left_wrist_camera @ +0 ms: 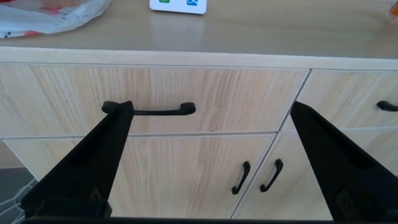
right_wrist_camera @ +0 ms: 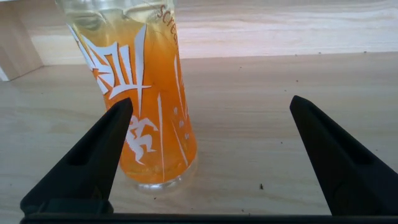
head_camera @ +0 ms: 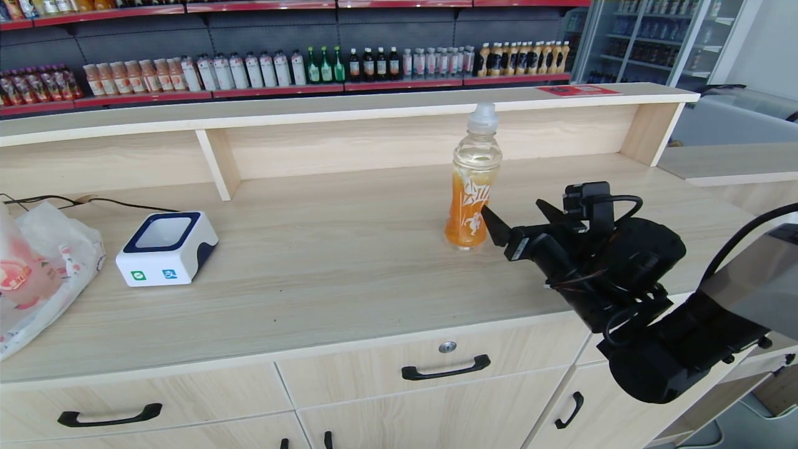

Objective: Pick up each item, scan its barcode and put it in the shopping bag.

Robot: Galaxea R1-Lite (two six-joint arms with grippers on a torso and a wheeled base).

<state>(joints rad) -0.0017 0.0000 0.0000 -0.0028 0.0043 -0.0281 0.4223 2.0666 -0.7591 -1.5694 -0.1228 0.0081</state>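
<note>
An orange drink bottle (head_camera: 472, 187) with a white cap stands upright on the wooden counter (head_camera: 349, 262), right of centre. My right gripper (head_camera: 517, 218) is open just to the bottle's right, fingers pointing at its lower half. In the right wrist view the bottle (right_wrist_camera: 146, 106) stands ahead, nearer one finger (right_wrist_camera: 93, 162) than the other. A white and blue barcode scanner (head_camera: 167, 248) sits on the counter's left side. The white plastic shopping bag (head_camera: 37, 274) lies at the far left edge. My left gripper (left_wrist_camera: 208, 162) is open, below the counter in front of the drawers.
A raised wooden shelf (head_camera: 349, 112) with a divider runs along the counter's back. Drawers with black handles (head_camera: 446, 371) line the front. A black cable (head_camera: 93, 201) lies behind the scanner. Store shelves of bottles (head_camera: 280, 65) stand beyond.
</note>
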